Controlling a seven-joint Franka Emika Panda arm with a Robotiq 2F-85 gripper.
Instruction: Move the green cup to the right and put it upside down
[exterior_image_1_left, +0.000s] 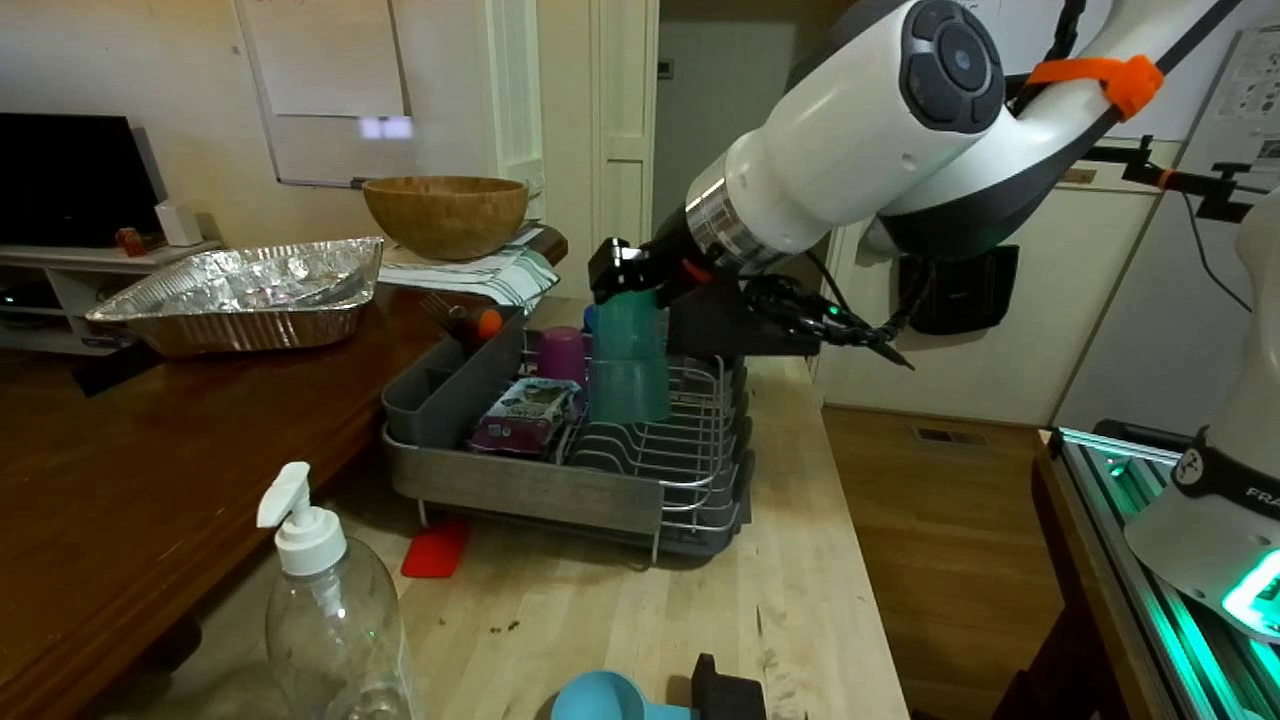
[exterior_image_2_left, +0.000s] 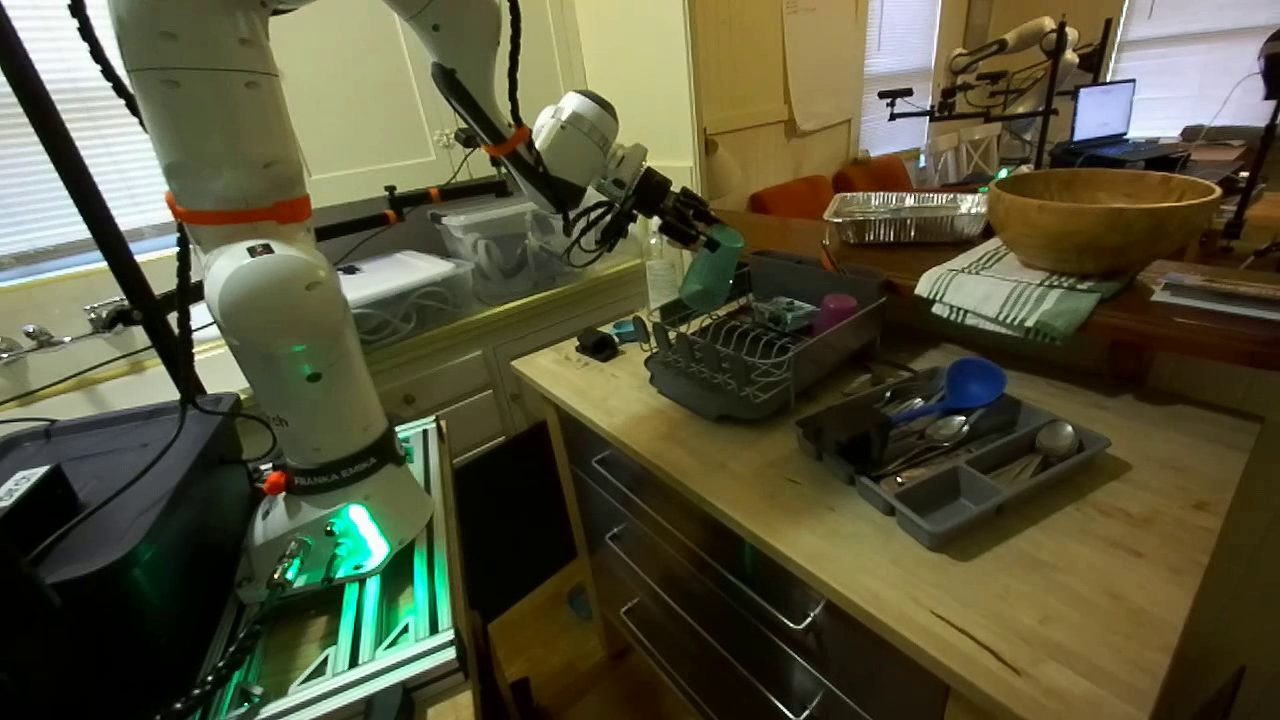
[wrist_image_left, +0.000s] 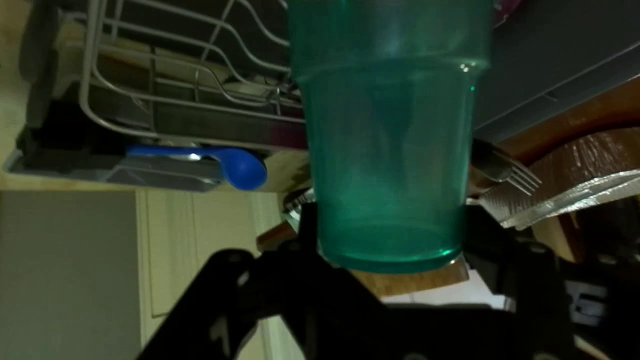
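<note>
The green cup (exterior_image_1_left: 628, 375) is translucent and plain. It shows in both exterior views (exterior_image_2_left: 708, 280) and fills the middle of the wrist view (wrist_image_left: 387, 130). My gripper (exterior_image_1_left: 628, 278) is shut on the cup near its narrow closed base, one finger on each side in the wrist view (wrist_image_left: 391, 232). The base is up and the wide end points down, with a slight tilt in an exterior view. The cup is over the wire part of the dish rack (exterior_image_1_left: 540, 488). I cannot tell whether its lower rim touches the wires.
In the rack are a purple cup (exterior_image_1_left: 561, 355) and a purple packet (exterior_image_1_left: 532, 412). A grey cutlery tray (exterior_image_2_left: 935, 520) with a blue ladle (exterior_image_2_left: 975, 385) lies beside it. A soap bottle (exterior_image_1_left: 340, 620) and a light-blue scoop (exterior_image_1_left: 598, 697) stand on the counter.
</note>
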